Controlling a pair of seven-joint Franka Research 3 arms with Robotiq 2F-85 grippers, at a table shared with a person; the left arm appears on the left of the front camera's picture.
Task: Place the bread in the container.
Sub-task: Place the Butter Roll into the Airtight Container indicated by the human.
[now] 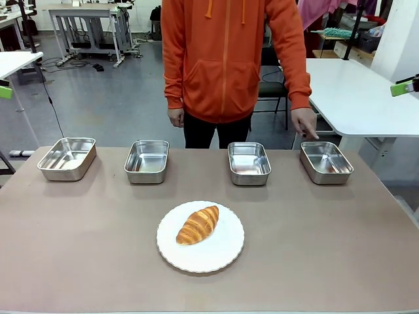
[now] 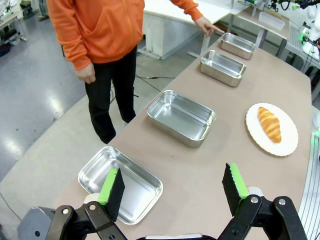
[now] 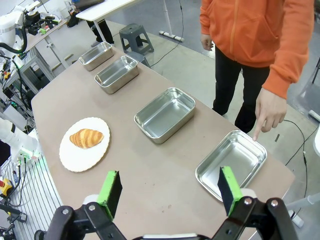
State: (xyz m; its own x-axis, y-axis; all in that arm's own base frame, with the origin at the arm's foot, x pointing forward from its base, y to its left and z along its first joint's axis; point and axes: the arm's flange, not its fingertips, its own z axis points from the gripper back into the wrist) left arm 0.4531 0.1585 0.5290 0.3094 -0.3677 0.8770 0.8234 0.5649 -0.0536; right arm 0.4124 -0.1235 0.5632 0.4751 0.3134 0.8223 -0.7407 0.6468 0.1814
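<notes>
Resting on the plate, the bread is not yet gripped; the left tool and right tool are held apart, empty. Beyond the plate, to its right, the container is indicated by a hand; the neighbouring identical pan could be mistaken for it.

It looks like a robotics lab or workshop; a brown table stands on a glossy grey floor; in the front view a metal-framed bench with loose cables sits at eleven o'clock; a white worktable at two o'clock; a grey stool at twelve o'clock in the right wrist view.
</notes>
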